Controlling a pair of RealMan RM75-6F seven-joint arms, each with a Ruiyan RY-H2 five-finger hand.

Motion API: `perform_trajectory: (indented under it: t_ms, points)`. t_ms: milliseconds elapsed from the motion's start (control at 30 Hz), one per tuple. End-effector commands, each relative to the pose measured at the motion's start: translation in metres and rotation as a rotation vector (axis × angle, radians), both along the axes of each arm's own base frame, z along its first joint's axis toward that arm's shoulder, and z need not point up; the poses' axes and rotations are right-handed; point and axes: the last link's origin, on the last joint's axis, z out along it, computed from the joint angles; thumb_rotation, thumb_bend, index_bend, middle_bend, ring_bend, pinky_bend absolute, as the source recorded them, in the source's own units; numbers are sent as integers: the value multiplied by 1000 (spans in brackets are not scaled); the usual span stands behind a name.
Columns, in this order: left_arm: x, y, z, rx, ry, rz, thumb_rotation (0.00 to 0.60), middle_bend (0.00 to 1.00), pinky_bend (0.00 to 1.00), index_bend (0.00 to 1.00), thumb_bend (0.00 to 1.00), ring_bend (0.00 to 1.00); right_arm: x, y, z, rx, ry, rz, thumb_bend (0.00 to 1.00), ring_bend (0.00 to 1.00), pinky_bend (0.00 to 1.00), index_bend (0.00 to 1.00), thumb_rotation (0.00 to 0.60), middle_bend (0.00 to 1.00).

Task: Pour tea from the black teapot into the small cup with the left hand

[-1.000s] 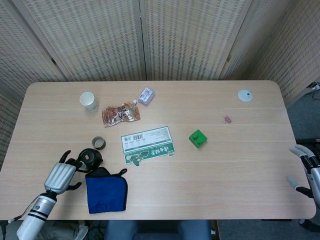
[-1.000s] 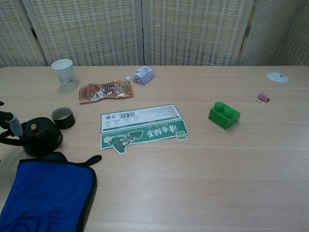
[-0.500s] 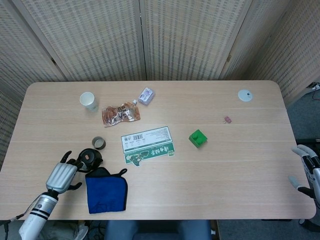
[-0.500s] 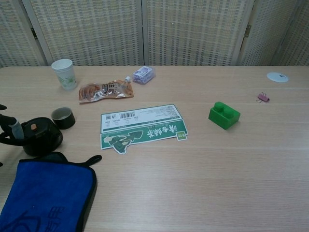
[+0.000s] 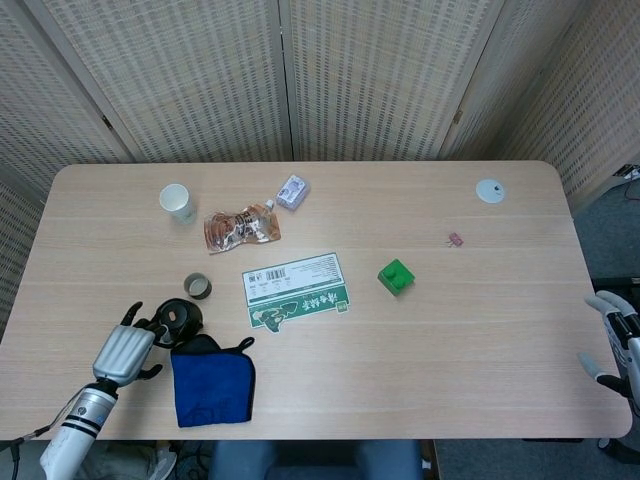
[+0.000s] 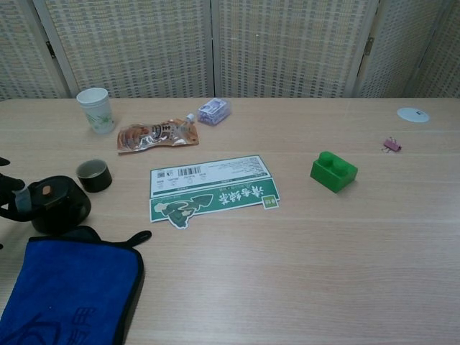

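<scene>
Gripping black teapot [image 5: 179, 319] by its handle: left hand [image 5: 124, 349], fingers curled, table's near-left corner. Small cup [image 5: 197, 287] just beside teapot at 1 o'clock, upright. Right hand [image 5: 618, 335] at far right edge, fingers spread, holding nothing.

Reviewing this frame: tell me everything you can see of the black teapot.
The black teapot is small, round and squat, dark with a dull sheen, its lid on with a small brownish knob on top. It stands upright near the table's front left edge, just before the small cup and against the blue cloth's far edge. The left hand is at its left side, fingers around the handle.
</scene>
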Motion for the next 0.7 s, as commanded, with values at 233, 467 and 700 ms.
perform_trajectory:
  t_ms: [233,467,700]
  points:
    - [0,-3,-3,-27,-9,13,600,437,0,435,219,339,-1,0,-1,1,0,-5,168,156,165,229,600,203]
    - [1,-4,-3,-34,-18,11,600,439,0,438,219,341,-1,0,-1,1,0,-5,168,156,165,229,600,203]
    - [-2,-5,-6,-46,-10,20,600,454,0,450,219,349,-1,1,-1,0,-1,-6,167,156,165,229,600,203]
